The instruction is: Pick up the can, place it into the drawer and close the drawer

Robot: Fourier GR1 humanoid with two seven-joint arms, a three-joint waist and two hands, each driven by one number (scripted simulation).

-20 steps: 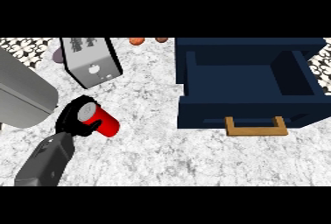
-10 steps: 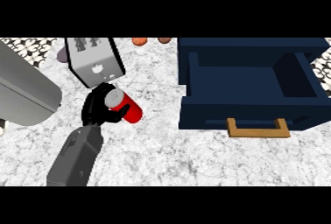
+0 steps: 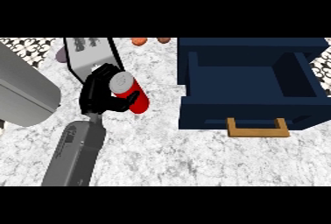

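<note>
Marble counter (image 3: 194,153): left hand (image 3: 98,94) (curled) grips can (image 3: 128,91).

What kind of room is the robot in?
Probably a kitchen. There's a speckled stone counter, a silver toaster at the back, and an open dark blue drawer with a wooden handle. The robot hand holds a red can.

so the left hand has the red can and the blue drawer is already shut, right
Not quite. The left hand does hold the red can, but the head view shows the blue drawer pulled open, its inside bare and the can not yet in it.
</note>
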